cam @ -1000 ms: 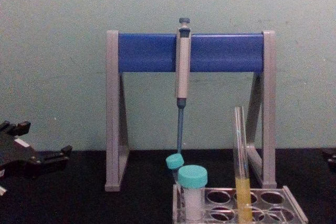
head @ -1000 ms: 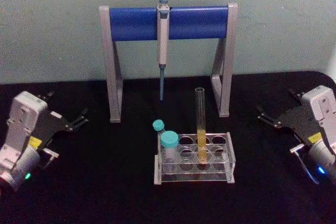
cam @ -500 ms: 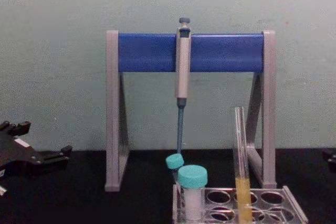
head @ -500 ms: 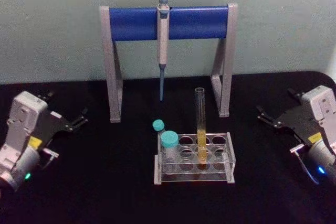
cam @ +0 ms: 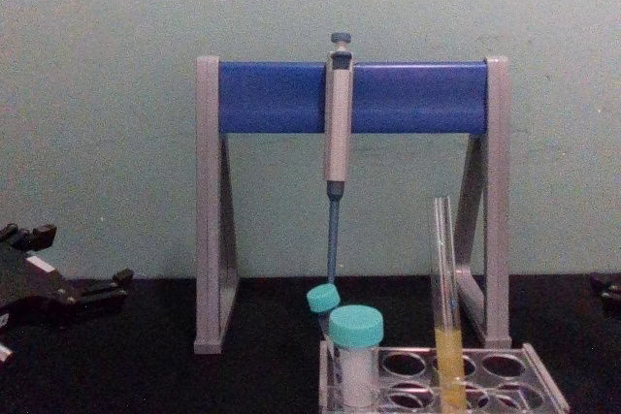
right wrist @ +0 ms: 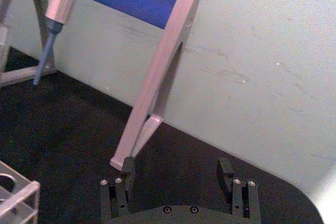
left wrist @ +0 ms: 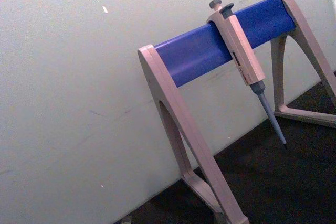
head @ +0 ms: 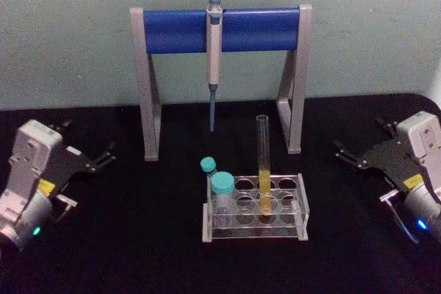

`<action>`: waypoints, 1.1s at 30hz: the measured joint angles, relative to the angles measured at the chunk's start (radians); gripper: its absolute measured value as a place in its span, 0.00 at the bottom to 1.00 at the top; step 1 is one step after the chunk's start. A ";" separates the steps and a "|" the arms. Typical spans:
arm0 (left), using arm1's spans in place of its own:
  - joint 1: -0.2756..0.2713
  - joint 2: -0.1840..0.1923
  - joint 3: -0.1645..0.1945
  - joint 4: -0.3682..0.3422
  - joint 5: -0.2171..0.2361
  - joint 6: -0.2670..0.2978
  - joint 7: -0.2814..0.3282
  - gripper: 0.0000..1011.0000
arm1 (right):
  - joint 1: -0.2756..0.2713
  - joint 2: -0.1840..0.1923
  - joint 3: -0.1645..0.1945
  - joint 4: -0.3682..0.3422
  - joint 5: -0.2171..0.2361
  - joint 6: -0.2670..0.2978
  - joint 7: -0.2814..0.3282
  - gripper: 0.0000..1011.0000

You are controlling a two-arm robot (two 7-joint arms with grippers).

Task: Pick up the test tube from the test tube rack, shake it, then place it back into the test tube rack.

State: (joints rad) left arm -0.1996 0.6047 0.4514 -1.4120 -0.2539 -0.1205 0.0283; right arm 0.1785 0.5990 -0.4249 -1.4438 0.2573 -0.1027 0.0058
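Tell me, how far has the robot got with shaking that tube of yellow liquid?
Nothing looks done yet. The test tube stands upright in the test tube rack, untouched. Nothing is in hand: the left pincer and right pincer sit open off to either side, well apart from it. Picking up, shaking and replacing are all left to do.

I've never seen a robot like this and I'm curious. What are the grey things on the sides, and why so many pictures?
Those are the robot's two hands, called grippers. The left gripper and right gripper are open at the two sides of the black table, holding nothing. One picture looks down from the robot's head, one looks across from its chest, and two come from cameras on its wrists. In the middle stands a clear test tube rack holding a tall test tube of yellow liquid and a teal-capped vial. Behind, a pipette hangs on a grey-and-blue stand.
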 joint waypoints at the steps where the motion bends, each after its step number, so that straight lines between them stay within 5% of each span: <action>1: 0.000 0.000 0.000 0.000 0.000 0.000 0.000 1.00 | -0.003 0.000 0.002 -0.005 0.004 0.003 0.005 0.99; 23: 0.000 0.000 0.000 0.000 0.000 0.000 0.000 1.00 | -0.072 -0.054 0.064 -0.148 0.240 0.119 0.244 0.99; 33: 0.000 0.000 0.000 0.000 0.000 0.000 0.000 1.00 | -0.030 -0.073 0.043 -0.147 0.273 0.214 0.354 0.99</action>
State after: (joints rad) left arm -0.1995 0.6047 0.4514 -1.4119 -0.2539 -0.1205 0.0283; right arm 0.1482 0.5259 -0.3822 -1.5907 0.5304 0.1108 0.3595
